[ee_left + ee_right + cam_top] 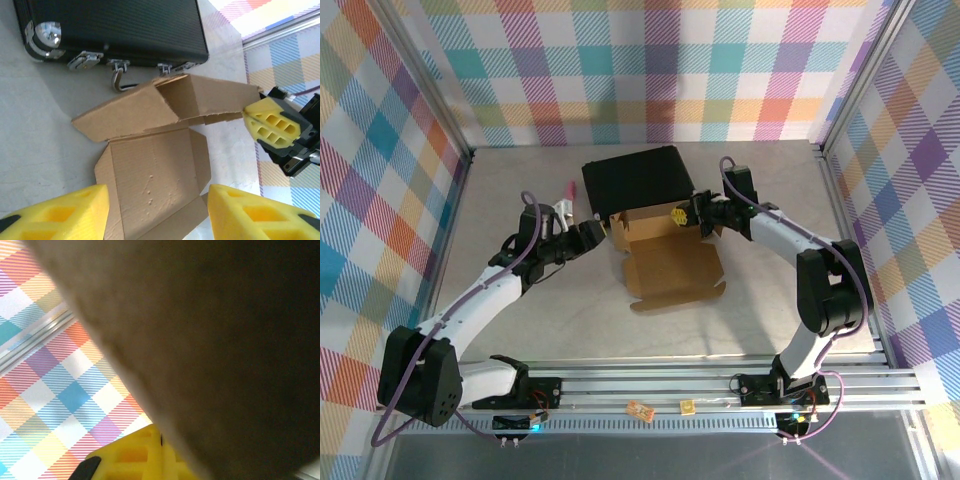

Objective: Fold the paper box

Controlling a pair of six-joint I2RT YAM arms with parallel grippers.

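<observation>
Top external: the paper box (670, 262) is mid-table (510, 180), partly folded. Its base panel lies flat and its back wall is raised just in front of the black case (638, 178). The left gripper (600, 234) is at the box's left rear corner and the right gripper (688, 214) is at the right end of the back wall. Jaw gaps can't be read from this height.

Left wrist: adds detail. The left gripper (157, 215) is released, its yellow fingers (65, 212) wide apart with nothing between the pads. The paper box (150, 170) lies beyond them, side flaps half up and back wall leaning. The case (115, 30) shows metal latches (87, 61) on the side facing the box. The right gripper (280, 132) has its yellow pad against the far end of the back wall.

Right wrist: brown cardboard (225, 340), blurred, sits right on the lens. One yellow finger (132, 457) shows beneath it, with a plaid wall (50, 390) behind. The right claw is clenched and the wall edge looks pinched in it.
</observation>
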